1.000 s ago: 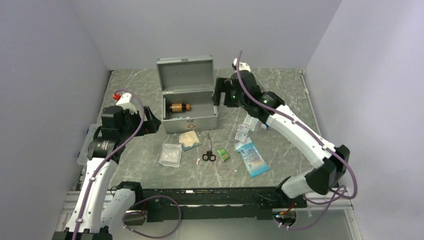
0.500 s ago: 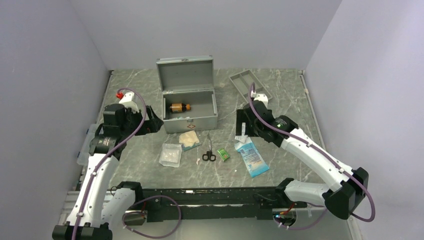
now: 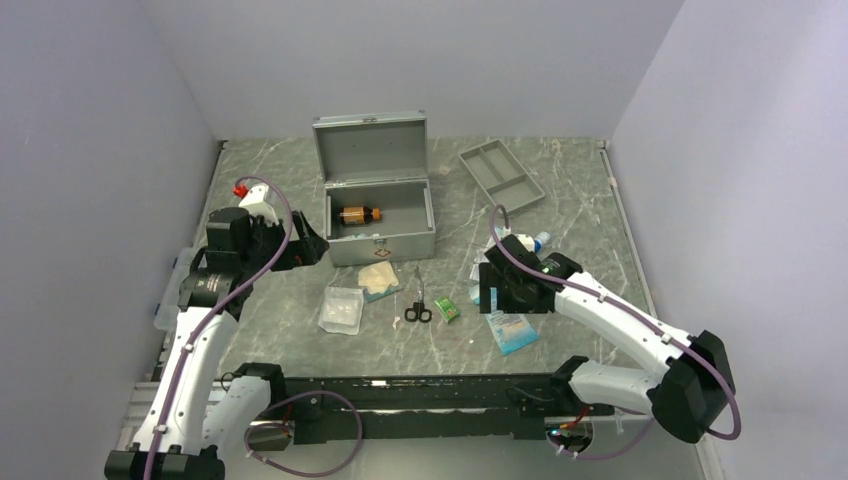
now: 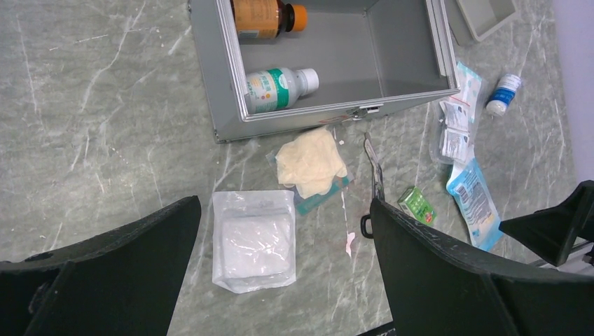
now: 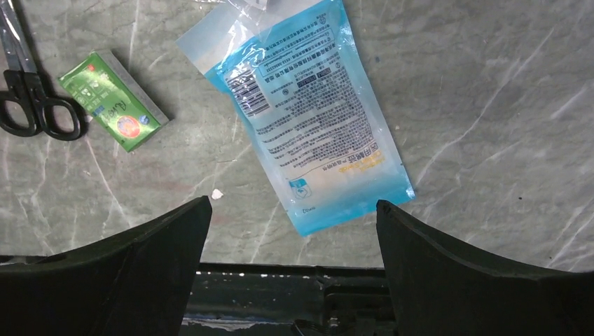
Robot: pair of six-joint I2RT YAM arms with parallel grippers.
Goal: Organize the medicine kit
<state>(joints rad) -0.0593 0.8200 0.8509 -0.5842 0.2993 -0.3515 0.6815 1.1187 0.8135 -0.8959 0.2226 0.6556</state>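
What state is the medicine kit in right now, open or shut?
Open. The medicine kit has its lid raised behind it; the left wrist view shows an amber bottle and a white bottle lying inside.

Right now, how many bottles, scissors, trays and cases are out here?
Bottles: 3
Scissors: 1
Tray: 1
Case: 1
Total: 6
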